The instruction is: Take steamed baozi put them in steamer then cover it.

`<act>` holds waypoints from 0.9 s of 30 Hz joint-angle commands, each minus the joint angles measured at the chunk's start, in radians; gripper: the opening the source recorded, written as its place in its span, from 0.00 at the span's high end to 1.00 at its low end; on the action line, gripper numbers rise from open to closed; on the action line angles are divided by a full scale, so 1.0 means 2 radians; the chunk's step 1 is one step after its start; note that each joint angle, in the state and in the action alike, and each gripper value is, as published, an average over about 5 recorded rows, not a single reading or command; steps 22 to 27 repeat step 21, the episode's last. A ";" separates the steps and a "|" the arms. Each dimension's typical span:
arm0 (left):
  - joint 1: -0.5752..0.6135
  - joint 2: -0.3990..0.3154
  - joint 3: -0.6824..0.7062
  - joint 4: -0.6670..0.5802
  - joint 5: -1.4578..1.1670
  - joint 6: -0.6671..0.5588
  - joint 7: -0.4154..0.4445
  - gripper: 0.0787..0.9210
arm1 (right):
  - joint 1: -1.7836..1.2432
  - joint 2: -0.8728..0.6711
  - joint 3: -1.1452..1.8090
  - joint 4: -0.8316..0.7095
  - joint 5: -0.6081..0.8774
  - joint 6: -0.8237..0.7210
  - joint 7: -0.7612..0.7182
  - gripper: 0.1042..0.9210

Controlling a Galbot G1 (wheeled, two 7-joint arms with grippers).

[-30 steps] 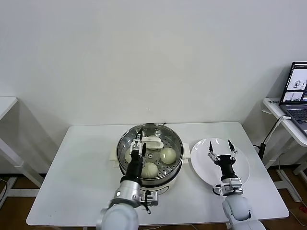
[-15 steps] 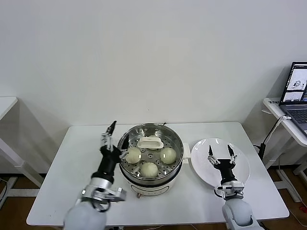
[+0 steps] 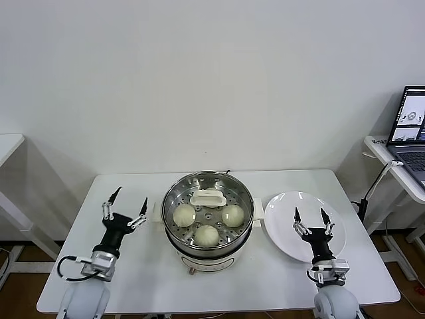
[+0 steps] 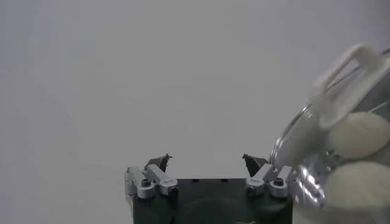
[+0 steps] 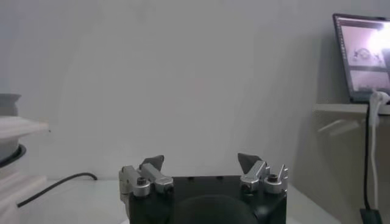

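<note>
We are looking down at a white desk (image 3: pixel 133 266) with the steamer (image 3: pixel 208 211) sitting at its middle. Three steamed baozi (image 3: pixel 207 234) are showing clearly on the perforated tray inside it, one toward our left, one toward our right and one nearest us. The cover (image 3: pixel 199 183) is lying on top of the pot, its whitish handle (image 3: pixel 208 198) sitting over the far part of the tray; whether a fourth bun is lying under that handle we cannot tell. In the left wrist view the lid's rim and handle (image 4: pixel 344 79) are rising beside two pale buns (image 4: pixel 359 134).

Our left gripper (image 3: pixel 123 209) is hovering over the bare desk to the left of the steamer, apart from it, its jaws spread wide and holding nothing. Our right gripper (image 3: pixel 312 220) is hanging above the white plate (image 3: pixel 285 206) that is lying just to the right of the steamer, its jaws likewise standing open and empty.

Off to the right, a laptop (image 3: pixel 410 126) is sitting on a side table (image 3: pixel 392 166), its screen lit, with a cable trailing down toward the floor.
</note>
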State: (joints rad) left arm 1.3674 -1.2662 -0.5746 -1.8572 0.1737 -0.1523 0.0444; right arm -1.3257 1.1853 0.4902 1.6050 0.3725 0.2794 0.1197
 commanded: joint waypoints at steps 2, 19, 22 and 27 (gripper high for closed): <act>0.019 -0.003 -0.057 0.100 -0.137 -0.114 0.019 0.12 | -0.033 0.008 0.021 0.010 0.018 0.005 -0.019 0.12; 0.036 -0.003 -0.046 0.087 -0.126 -0.122 0.024 0.12 | -0.042 0.017 0.018 0.013 0.002 0.019 -0.020 0.12; 0.038 -0.003 -0.045 0.085 -0.125 -0.122 0.024 0.12 | -0.043 0.017 0.018 0.013 0.001 0.020 -0.020 0.12; 0.038 -0.003 -0.045 0.085 -0.125 -0.122 0.024 0.12 | -0.043 0.017 0.018 0.013 0.001 0.020 -0.020 0.12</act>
